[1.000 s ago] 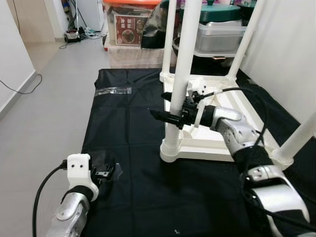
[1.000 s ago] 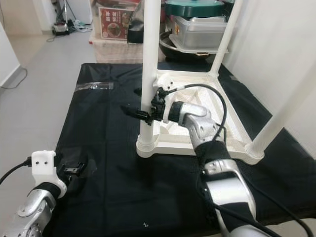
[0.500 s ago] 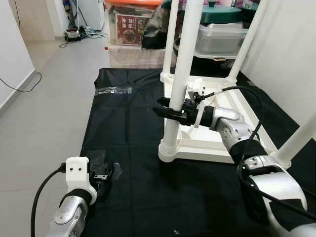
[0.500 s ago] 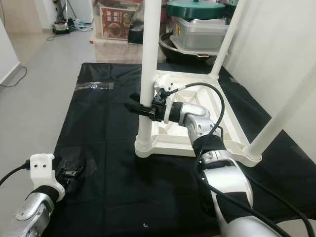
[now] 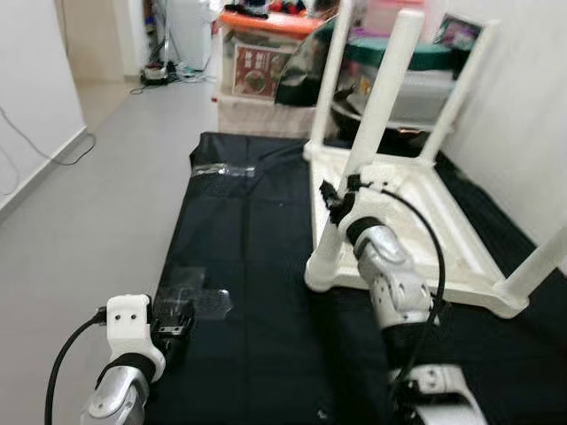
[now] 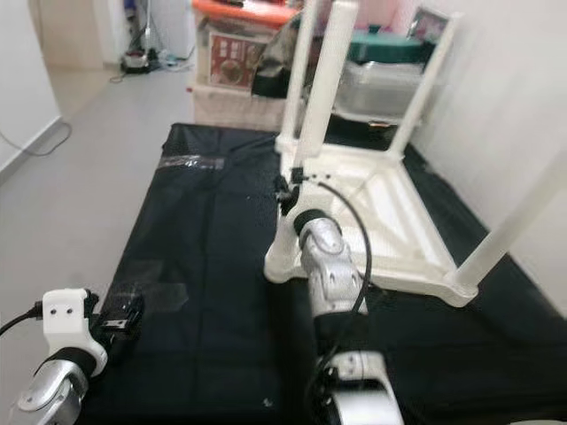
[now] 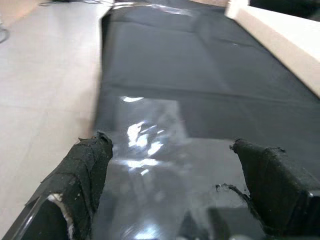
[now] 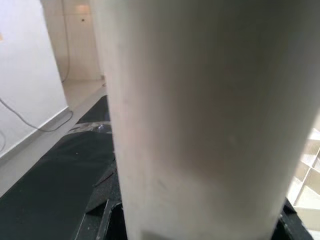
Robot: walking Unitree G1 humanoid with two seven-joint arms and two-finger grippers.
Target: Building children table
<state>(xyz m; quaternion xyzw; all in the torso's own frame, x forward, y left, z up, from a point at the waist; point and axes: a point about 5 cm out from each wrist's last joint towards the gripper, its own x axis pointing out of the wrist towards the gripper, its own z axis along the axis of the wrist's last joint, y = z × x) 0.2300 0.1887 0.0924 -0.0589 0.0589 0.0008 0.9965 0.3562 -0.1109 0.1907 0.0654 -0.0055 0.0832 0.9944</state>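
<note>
Right end effector (image 5: 335,197) gripping white table leg (image 5: 365,150); left end effector (image 5: 175,320) hovering released over clear plastic (image 5: 197,297) on black mat (image 5: 257,266).

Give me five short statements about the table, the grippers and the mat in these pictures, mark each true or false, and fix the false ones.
1. The white table lies upside down with its legs pointing up. True.
2. The right gripper is at the near-left table leg. True.
3. The left gripper holds a table leg. False: its fingers are open and empty, over a clear plastic bag on the mat.
4. The table rests on a red carpet. False: it rests on a black mat.
5. The table has only two legs fitted. False: four legs stand up from it.
</note>
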